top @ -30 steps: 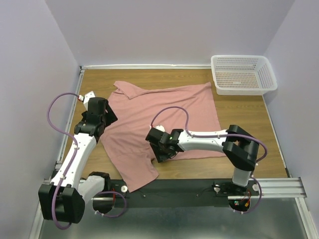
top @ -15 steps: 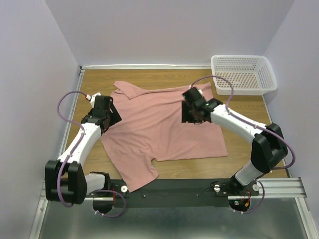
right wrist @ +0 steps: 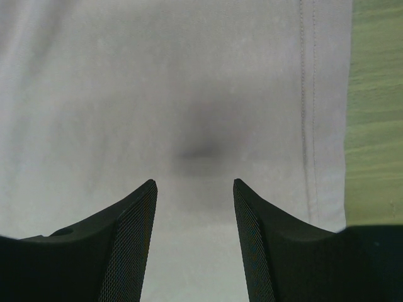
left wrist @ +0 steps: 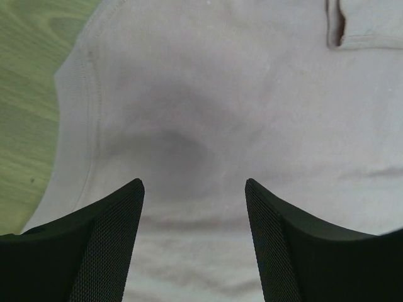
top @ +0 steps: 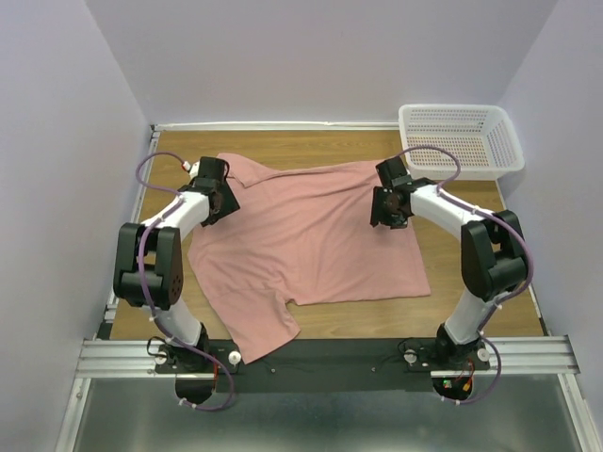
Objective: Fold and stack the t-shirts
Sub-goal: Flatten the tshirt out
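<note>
Closest to me, the pink t-shirt (top: 311,235) sends its near-left sleeve out over the dark strip at the near edge of the tabletop (top: 415,275), so I have no margin there. To the right, its near hem lies back from that edge with a band of bare wood in front. The shirt is spread flat across the middle of the tabletop. A narrow lane of wood runs down its left side and a wider one down its right, which is my best room for moving. Farther in, the left end effector (top: 215,186) hangs over the shirt's far-left shoulder, just inside the sleeve hem that curves down the left of its wrist view. Its fingers (left wrist: 94,251) stand wide apart with only smooth fabric between them, holding nothing. I cannot tell whether the tips touch the cloth. Level with it, the right end effector (top: 388,202) hangs over the shirt's far-right part, just inside the stitched side hem, with bare wood beyond. Its fingers (right wrist: 113,251) are also parted and grip nothing. Past both, a strip of wood separates the shirt's far edge from the back wall. The white mesh basket (top: 462,170) sits in the far-right corner, just beside the shirt's far-right corner. By my count there is one t-shirt, one basket and two arms, each with one end effector.
</note>
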You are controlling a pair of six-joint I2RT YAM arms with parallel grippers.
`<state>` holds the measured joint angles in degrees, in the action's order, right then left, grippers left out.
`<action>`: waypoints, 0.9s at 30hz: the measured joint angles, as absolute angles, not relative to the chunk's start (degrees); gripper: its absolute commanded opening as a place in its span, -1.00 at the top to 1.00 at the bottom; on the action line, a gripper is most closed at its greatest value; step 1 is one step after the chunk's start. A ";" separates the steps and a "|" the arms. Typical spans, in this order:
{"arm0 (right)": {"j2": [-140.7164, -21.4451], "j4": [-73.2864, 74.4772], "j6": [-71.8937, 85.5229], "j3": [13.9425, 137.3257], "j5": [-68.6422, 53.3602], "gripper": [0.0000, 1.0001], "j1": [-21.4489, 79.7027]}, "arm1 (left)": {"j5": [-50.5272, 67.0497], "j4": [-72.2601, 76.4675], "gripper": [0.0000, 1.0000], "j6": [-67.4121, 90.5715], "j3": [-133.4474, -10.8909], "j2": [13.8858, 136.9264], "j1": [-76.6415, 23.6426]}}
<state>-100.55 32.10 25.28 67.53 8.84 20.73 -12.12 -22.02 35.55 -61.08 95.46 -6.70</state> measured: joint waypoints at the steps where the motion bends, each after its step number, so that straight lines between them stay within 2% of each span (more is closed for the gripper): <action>1: -101.30 31.86 25.21 67.55 8.82 -0.19 20.64 | -12.12 -21.89 -0.44 35.55 -61.39 96.68 -6.61; 13: -102.54 30.24 25.26 63.88 6.22 -0.20 20.62 | -11.73 -21.41 -0.40 35.44 -57.19 98.00 -3.25; 27: -91.09 34.20 28.38 51.20 -0.16 -0.22 20.62 | -8.05 -26.11 -0.36 38.19 -46.61 86.70 0.84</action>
<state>-91.09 34.20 28.38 51.20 -0.16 20.62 -8.05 -26.11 38.20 -46.61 86.70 0.84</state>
